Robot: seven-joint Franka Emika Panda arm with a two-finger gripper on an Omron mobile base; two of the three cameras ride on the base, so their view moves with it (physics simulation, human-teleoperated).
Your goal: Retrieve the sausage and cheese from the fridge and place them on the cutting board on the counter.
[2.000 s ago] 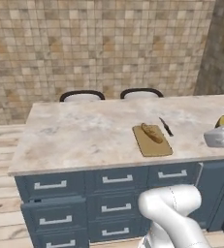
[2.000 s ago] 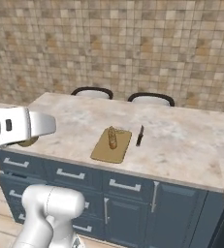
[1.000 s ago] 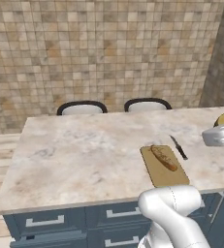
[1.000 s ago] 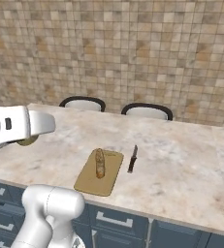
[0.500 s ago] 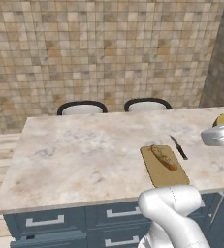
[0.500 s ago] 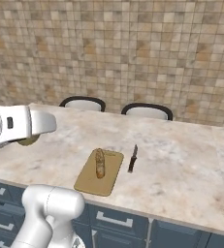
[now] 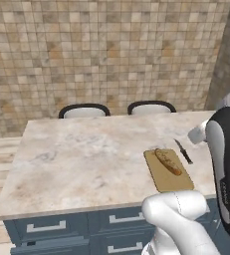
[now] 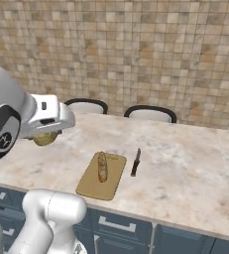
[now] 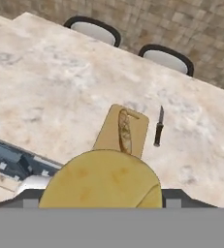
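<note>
The sausage (image 7: 168,162) (image 8: 102,166) (image 9: 125,131) lies lengthwise on the cutting board (image 7: 172,182) (image 8: 93,184) (image 9: 108,135), near the front edge of the counter (image 7: 86,159) (image 8: 185,168) (image 9: 50,92). My gripper (image 8: 44,134) (image 9: 104,196) hovers above the counter, left of the board in the right base view, shut on the cheese (image 8: 45,139) (image 9: 104,179). This pale yellow lump sits between the finger tips in the hand view. The fridge is out of view.
A black-handled knife (image 7: 183,151) (image 8: 135,162) (image 9: 158,127) lies just right of the board. Two chair backs (image 7: 84,110) (image 7: 151,107) stand behind the counter against a tiled wall. Navy drawers (image 7: 47,226) run below the front edge.
The base drove closer to the counter, then stopped. Since half a second ago the arm has swung, carrying the cheese a little rightward toward the board. Sausage, board and knife stay put.
</note>
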